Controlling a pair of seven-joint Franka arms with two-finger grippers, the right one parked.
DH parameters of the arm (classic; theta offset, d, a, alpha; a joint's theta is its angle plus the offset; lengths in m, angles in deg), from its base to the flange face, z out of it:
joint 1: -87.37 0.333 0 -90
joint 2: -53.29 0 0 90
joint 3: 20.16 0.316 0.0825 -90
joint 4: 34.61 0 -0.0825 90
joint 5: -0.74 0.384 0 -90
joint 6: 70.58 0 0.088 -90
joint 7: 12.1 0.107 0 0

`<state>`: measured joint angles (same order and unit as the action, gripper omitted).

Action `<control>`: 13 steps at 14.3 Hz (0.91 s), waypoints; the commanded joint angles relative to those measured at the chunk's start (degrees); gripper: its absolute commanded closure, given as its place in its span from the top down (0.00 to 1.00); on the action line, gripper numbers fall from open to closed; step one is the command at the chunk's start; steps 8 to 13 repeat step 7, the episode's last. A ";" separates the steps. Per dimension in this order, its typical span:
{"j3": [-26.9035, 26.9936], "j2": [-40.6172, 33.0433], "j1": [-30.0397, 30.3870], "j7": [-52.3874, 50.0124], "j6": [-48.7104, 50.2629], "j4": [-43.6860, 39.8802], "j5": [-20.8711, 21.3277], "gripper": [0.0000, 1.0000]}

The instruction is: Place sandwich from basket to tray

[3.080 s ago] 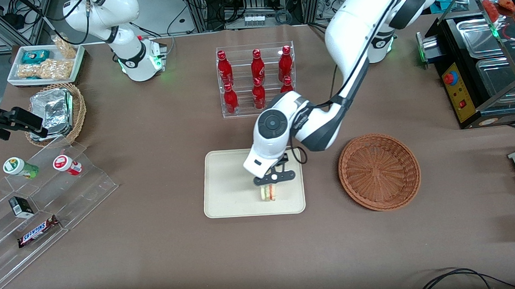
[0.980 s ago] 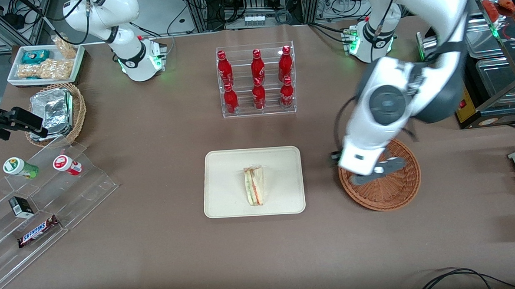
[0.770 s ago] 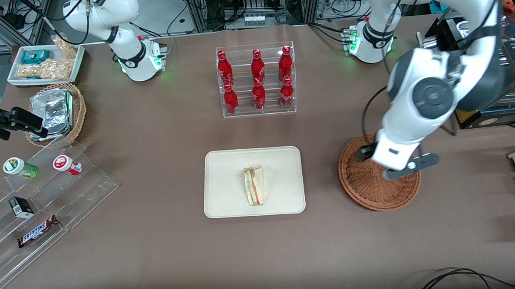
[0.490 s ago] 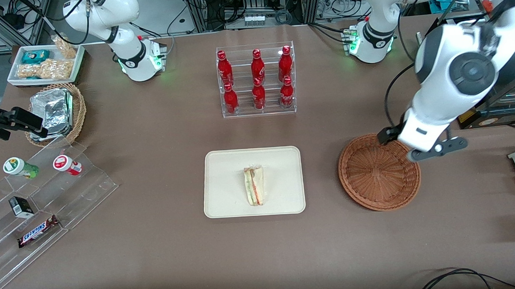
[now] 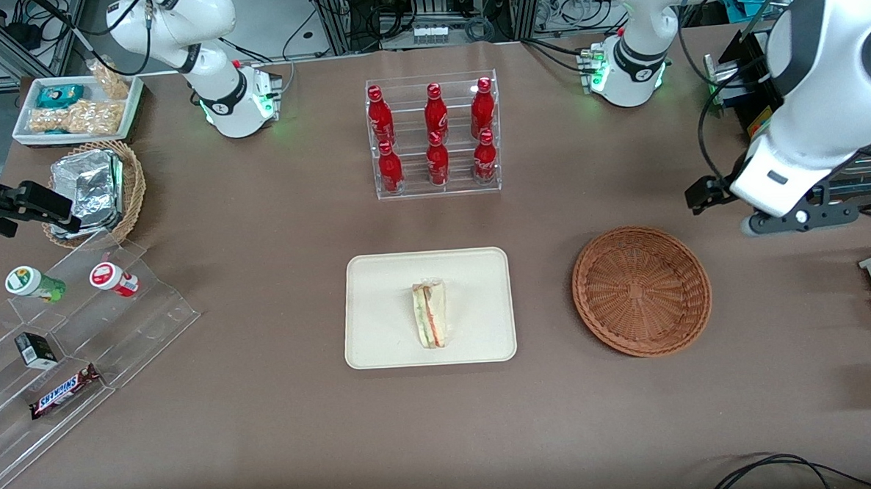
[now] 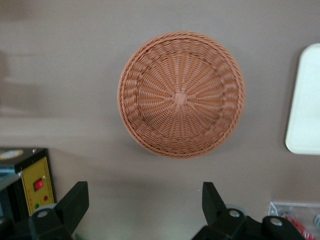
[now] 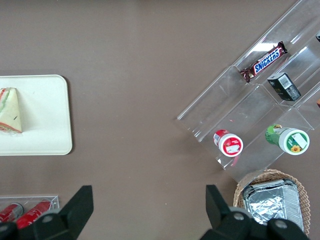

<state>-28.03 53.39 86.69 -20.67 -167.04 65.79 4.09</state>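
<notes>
Since the earlier frame my end effector had withdrawn from the tray, fingers apart and empty, because the sandwich lay delivered on the tray.

One sandwich, one tray, two round baskets, six red bottles, two lidded cups, one foil packet and two claws are visible.

Readable only: "SNICKERS" in pale letters on the brown chocolate bar lying on a step of the clear acrylic riser, lower left of the front view, upper right of the right wrist view; other labels too small.
</notes>
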 commanded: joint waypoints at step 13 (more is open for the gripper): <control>4.53 -3.26 2.08 10.86 0.04 -2.76 -3.88 1.00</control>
